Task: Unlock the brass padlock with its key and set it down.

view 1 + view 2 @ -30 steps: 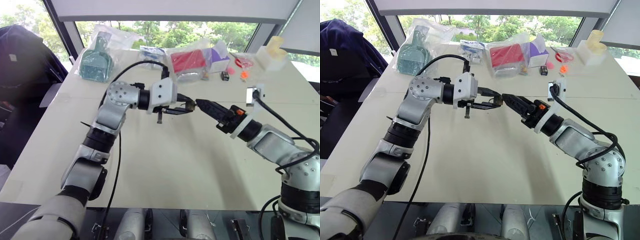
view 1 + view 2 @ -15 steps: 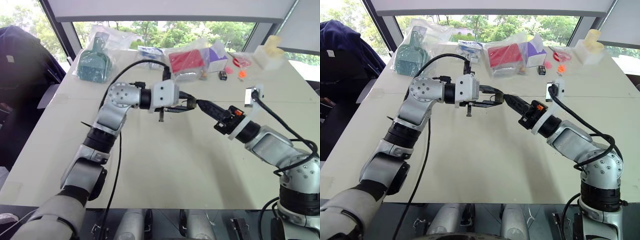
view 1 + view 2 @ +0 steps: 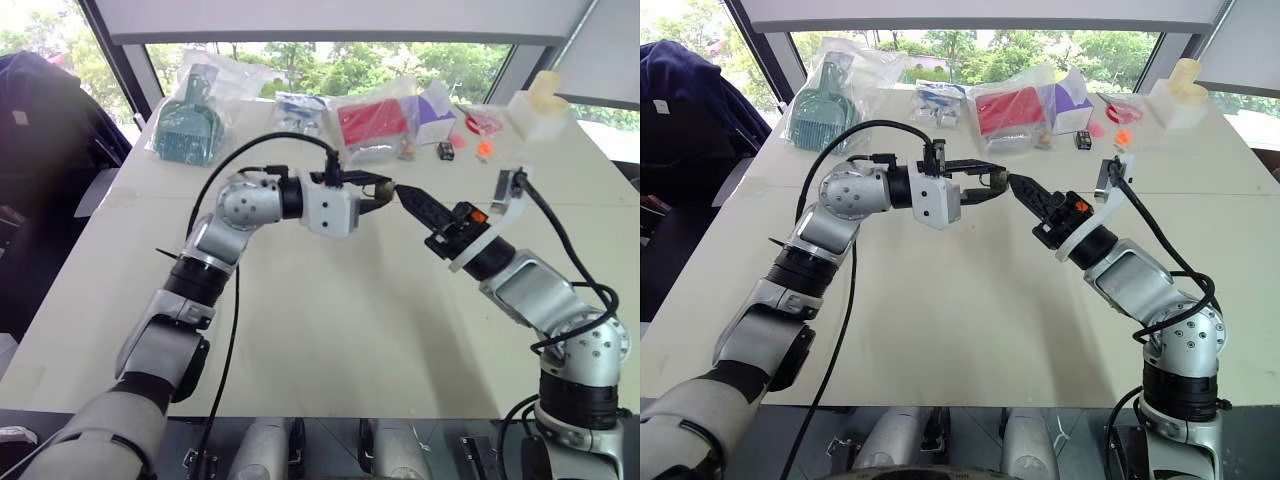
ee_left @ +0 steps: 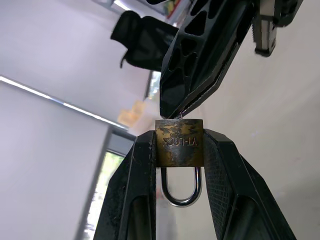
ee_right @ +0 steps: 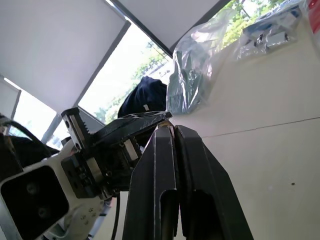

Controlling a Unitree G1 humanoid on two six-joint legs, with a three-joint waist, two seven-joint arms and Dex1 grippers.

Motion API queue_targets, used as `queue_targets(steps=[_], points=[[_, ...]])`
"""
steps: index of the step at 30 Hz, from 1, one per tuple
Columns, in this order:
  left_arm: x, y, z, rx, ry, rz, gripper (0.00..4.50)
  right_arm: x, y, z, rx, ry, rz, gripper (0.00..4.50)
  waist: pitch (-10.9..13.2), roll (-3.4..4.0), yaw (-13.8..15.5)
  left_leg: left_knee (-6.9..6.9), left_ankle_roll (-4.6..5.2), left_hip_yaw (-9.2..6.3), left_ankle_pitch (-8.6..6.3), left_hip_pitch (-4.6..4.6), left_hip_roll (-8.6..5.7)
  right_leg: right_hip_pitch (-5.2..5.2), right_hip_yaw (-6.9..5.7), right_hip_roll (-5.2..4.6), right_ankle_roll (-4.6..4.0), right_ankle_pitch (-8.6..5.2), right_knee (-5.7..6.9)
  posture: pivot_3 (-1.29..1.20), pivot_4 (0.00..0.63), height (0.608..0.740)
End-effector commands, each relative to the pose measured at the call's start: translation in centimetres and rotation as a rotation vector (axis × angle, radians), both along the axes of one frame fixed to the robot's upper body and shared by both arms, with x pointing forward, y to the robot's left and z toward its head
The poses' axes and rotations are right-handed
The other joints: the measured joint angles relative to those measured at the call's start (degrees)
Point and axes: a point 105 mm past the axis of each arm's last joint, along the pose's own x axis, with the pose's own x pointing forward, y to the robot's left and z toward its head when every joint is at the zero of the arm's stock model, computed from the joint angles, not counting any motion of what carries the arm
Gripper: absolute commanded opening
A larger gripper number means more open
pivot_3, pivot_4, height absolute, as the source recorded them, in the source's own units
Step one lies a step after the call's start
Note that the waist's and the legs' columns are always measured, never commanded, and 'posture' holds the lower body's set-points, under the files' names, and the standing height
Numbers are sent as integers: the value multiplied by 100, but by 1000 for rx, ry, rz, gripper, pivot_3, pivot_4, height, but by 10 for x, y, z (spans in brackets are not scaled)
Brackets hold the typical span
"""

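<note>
Left wrist view: left hand (image 4: 180, 165) clamps brass padlock (image 4: 179, 143).

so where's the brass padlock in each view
Left eye: brass padlock above the table's middle, between the two gripper tips.
Right eye: same spot.
Left wrist: centre, clamped between the left gripper's fingers, shackle toward the camera.
Right wrist: cannot make it out.
Shared landmark: right gripper.

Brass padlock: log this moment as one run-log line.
phase: key work, midair | left gripper: shut on brass padlock, shackle closed | right gripper: shut, tips at padlock's base | key: cannot tell | set down: not yet
</note>
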Motion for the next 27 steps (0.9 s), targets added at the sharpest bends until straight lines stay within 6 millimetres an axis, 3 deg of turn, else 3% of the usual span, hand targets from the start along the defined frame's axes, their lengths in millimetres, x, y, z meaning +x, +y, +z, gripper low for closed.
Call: queue_targets(steps=[1, 13, 18, 21, 27], points=[[-17, -9, 27, -68, -204, -69, 711, 6, 0, -3, 52, 55, -32, 77, 0, 0, -2, 0, 0, 0, 0, 0, 0, 0, 0, 0, 1, 0, 1, 0, 150, 735], [-17, -6, 35, -122, -412, -36, 711, 22, -3, -3, 391, 266, -92, 77, 0, 0, -2, 0, -11, 6, 6, 4, 0, -4, 0, -1, 5, 2, 41, 0, 150, 735], [-4, -6, 18, -53, -230, -30, 711, 11, -1, 7, 69, 54, -87, 77, 1, 1, 0, 0, -10, 11, 6, 4, 0, -5, 0, -2, 5, 1, 43, 0, 150, 735], [1, -3, 18, -38, -176, -27, 711, 8, -7, 8, -108, -46, -100, 998, 1, 1, -7, 0, 1, 13, -1, 4, 0, -6, 0, -3, 5, 1, 41, 0, 150, 735], [4, -3, 21, -12, -160, -33, 711, 6, -14, 3, -310, -141, -46, 4015, 1, 1, -7, 0, 2, 13, -1, 5, 3, -9, 0, -3, 6, 0, 42, 0, 150, 735]])
